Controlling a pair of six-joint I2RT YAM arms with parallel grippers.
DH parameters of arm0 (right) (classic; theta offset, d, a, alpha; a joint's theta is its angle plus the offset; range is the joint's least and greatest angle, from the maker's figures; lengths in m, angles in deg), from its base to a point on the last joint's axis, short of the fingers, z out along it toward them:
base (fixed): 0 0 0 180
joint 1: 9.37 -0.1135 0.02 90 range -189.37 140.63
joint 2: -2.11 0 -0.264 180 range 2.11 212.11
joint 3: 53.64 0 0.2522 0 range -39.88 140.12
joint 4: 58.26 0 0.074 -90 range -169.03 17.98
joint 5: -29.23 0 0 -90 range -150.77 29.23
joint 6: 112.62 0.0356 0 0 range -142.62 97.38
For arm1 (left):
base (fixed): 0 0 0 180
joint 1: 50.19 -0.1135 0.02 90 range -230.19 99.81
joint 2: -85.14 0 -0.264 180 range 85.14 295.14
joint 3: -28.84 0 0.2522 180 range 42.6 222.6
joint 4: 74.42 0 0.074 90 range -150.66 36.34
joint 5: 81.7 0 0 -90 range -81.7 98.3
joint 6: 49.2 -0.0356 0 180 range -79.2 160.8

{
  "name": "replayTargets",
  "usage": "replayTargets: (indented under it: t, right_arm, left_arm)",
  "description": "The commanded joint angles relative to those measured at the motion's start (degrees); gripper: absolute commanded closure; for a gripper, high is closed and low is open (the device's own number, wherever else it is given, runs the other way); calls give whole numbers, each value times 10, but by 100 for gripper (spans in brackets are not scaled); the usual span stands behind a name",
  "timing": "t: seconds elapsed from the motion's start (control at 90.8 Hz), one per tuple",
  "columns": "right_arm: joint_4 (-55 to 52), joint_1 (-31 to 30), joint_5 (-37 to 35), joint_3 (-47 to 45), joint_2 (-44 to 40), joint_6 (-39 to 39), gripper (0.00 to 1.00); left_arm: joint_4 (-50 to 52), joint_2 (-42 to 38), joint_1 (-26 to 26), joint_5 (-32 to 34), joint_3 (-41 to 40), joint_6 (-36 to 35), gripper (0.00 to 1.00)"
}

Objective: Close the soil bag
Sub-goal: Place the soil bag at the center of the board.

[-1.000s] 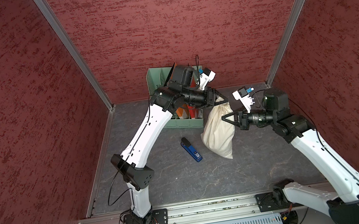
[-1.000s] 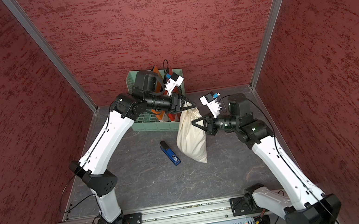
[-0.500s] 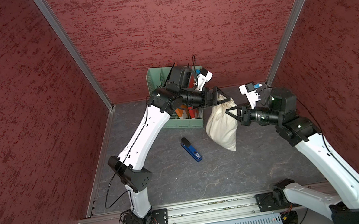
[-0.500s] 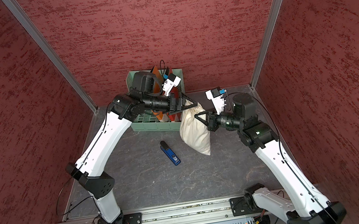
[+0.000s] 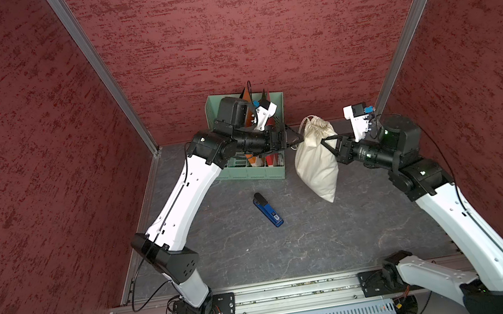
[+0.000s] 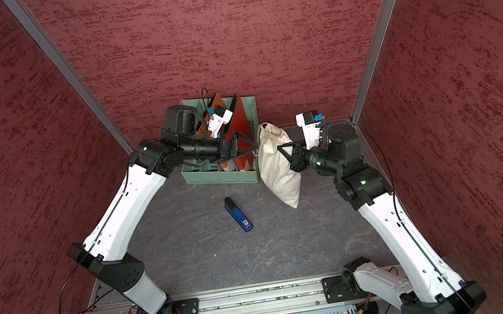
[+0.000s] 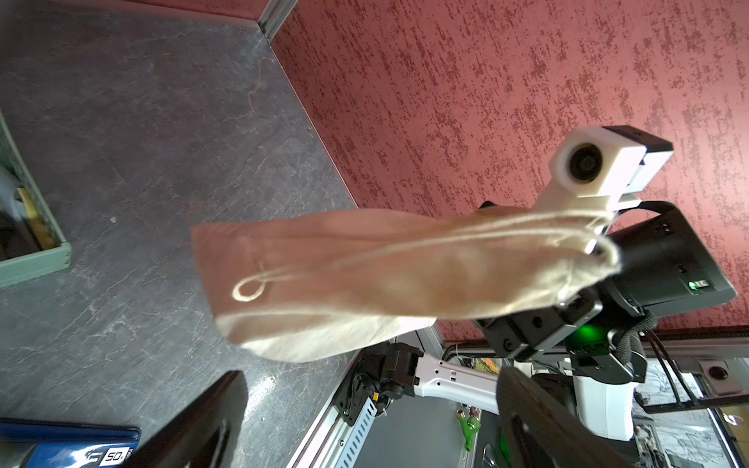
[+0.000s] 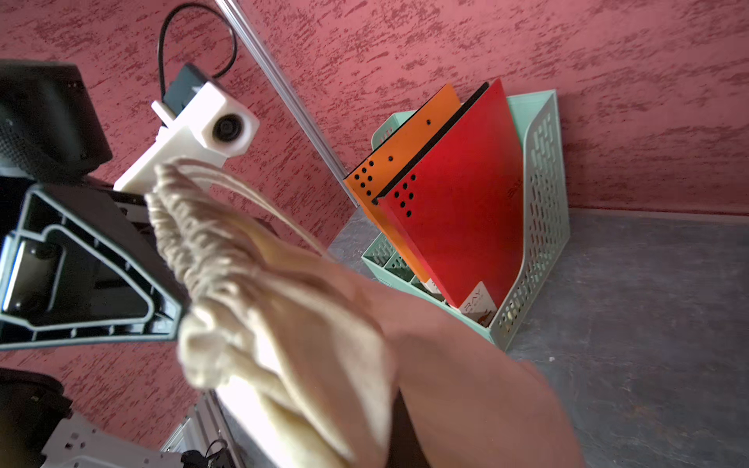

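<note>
Right now the soil bag [image 5: 314, 161] hangs near the back wall between the 2 arms. Its ruffled neck [image 5: 315, 125] is uppermost, and its long axis slants down to a bottom corner that looks just clear of the counter [image 5: 258, 249]. The right jaws are closed, pinching the cloth just below the neck on the side away from the green file rack [image 5: 252, 173]. The left jaws stand wide open and empty, just beside the bag's rack-facing side at about neck height. In the left wrist view the drawstring [image 7: 251, 285] trails loose along the bag toward its bottom. Judging by that, the left arm is the nearer one to catch the string and pull it away from the right grip.
</note>
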Motion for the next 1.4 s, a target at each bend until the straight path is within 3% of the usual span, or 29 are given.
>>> replayTargets:
  t: [0.0,0.286,0.529,0.672,0.882,1.388]
  right_arm:
    - [43,-2,-53,48,-1,7,100]
    - [28,-2,-112,95,37,17,100]
    - [7,-2,-173,131,64,21,100]
    - [6,-2,-217,142,74,19,100]
    - [18,-2,-292,154,95,35,100]
    - [9,-2,-345,231,196,-40,100]
  left_arm:
    - [-25,-27,-7,26,-17,-13,0]
    - [1,-68,-11,166,-54,-28,0]
    - [-152,-204,-12,284,-245,-73,0]
    - [-185,-260,-29,343,-321,-88,0]
    - [-170,-273,-66,345,-356,-97,0]
    - [-206,-290,-123,319,-451,-137,0]
